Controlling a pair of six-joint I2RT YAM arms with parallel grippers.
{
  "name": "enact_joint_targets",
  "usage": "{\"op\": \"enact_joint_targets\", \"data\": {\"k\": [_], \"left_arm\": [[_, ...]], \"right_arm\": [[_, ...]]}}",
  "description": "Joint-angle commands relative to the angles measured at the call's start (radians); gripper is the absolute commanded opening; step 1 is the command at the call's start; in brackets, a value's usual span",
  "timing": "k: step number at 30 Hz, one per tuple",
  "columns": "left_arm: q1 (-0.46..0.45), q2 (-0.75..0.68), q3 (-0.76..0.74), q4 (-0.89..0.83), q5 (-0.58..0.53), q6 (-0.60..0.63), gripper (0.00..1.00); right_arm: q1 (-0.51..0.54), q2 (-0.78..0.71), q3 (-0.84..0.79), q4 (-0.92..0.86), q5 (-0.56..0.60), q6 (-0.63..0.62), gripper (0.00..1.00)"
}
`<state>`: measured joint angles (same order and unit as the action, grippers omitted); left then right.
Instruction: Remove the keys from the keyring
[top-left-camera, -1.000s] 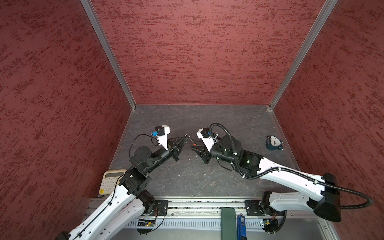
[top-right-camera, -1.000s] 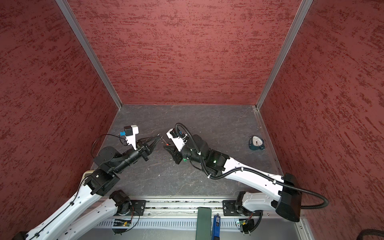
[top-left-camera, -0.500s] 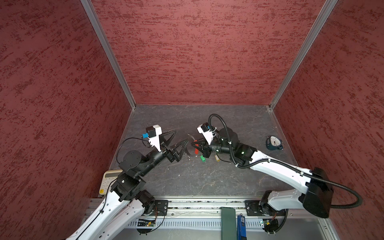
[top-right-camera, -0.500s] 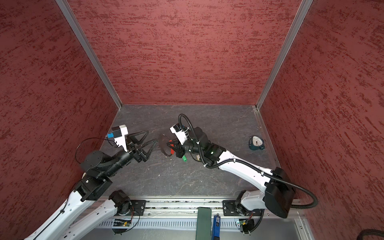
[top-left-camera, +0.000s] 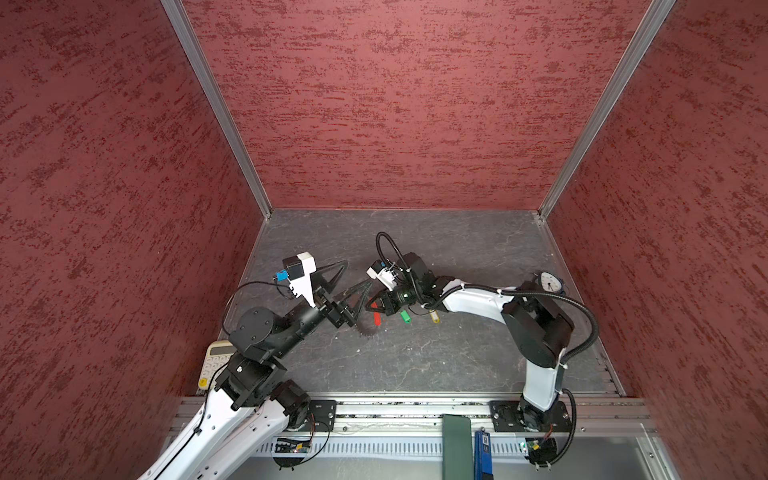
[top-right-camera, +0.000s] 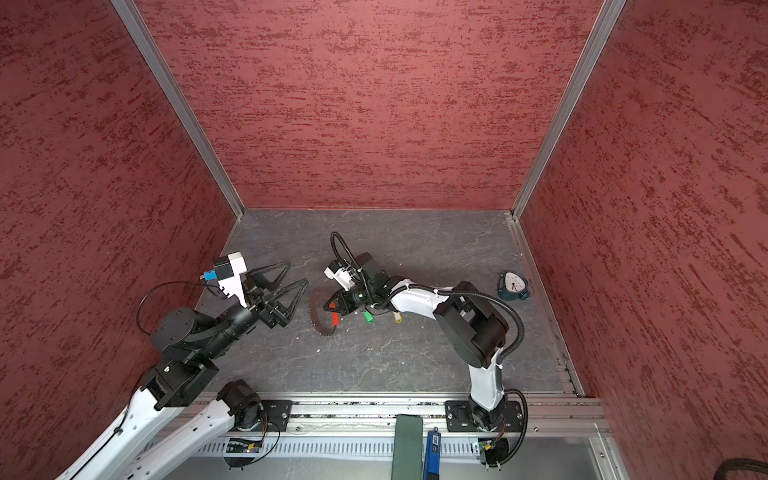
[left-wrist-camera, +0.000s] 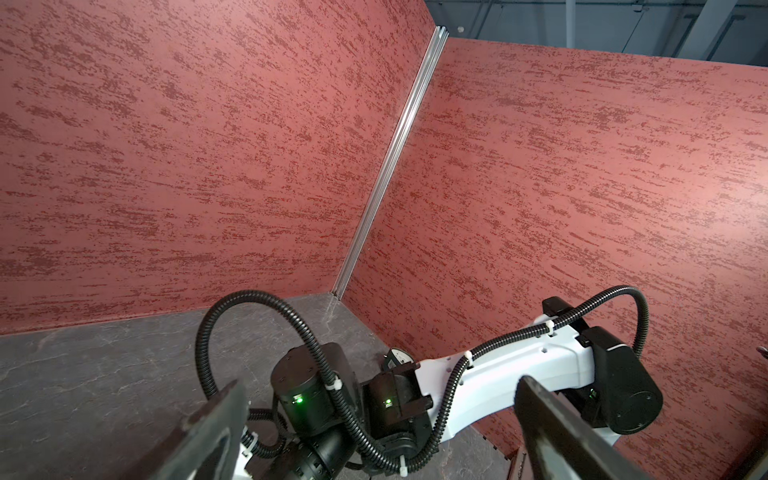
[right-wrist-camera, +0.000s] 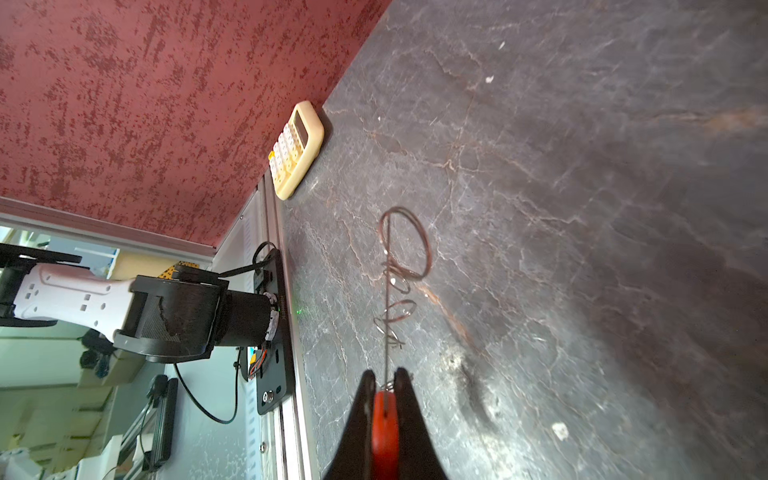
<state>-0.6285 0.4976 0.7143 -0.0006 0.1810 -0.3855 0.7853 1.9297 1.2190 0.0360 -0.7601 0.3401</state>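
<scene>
Far left of the keyring (top-right-camera: 314, 318), against the side wall: a calculator (top-left-camera: 212, 360), flat on the tabletop (top-left-camera: 395, 365), partly hidden under the left arm (top-left-camera: 266, 328). Nearer the keyring, still on its left: left jaws spread wide and gripping nothing, tips pointing toward the keyring, close to it but apart from it in both top views. In the left wrist view, only two dark fingers (left-wrist-camera: 208, 436) standing far apart, with nothing between them but the right arm beyond. Next, the keyring itself, near the middle of the tabletop: a thin wire arc strung with small rings (right-wrist-camera: 395, 316), plus a red sleeve (top-left-camera: 376, 318) on its right side. Raised above the tabletop. Right jaws clenched on that sleeve (right-wrist-camera: 384, 419), with the wire running out past the tips. Just right of the keyring, on the tabletop under the right arm (top-left-camera: 478, 301): the green key (top-left-camera: 405, 318), then the yellow key (top-left-camera: 434, 317) beside it. Cannot tell whether either is attached to the wire. Far right of the keyring, by the opposite wall: a small clock (top-left-camera: 549, 284).
</scene>
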Motion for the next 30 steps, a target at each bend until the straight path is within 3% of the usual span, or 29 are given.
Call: {"op": "enact_joint_targets", "data": {"k": [1, 7, 10, 13, 16, 25, 30], "left_arm": [[0.0, 0.008, -0.004, 0.004, -0.006, 0.003, 0.99], [0.0, 0.015, -0.006, 0.0, 0.0, -0.005, 0.99], [0.0, 0.015, -0.01, 0.004, -0.001, -0.01, 1.0], [0.0, 0.023, -0.01, 0.006, 0.005, -0.013, 0.99], [0.0, 0.034, -0.007, 0.007, 0.019, -0.013, 0.99], [0.0, 0.054, -0.007, 0.017, 0.024, -0.013, 1.0], [0.0, 0.062, -0.01, 0.02, 0.002, -0.013, 0.99]], "right_arm": [[0.0, 0.046, 0.06, -0.039, -0.056, -0.017, 0.0], [-0.003, 0.12, 0.127, -0.139, 0.038, -0.051, 0.0], [-0.003, 0.149, 0.151, -0.185, 0.112, -0.067, 0.09], [-0.003, 0.162, 0.158, -0.198, 0.144, -0.072, 0.22], [-0.003, 0.152, 0.149, -0.189, 0.18, -0.076, 0.43], [-0.004, 0.065, 0.112, -0.149, 0.322, -0.078, 0.79], [-0.005, -0.059, 0.037, -0.074, 0.409, -0.078, 0.98]]}}
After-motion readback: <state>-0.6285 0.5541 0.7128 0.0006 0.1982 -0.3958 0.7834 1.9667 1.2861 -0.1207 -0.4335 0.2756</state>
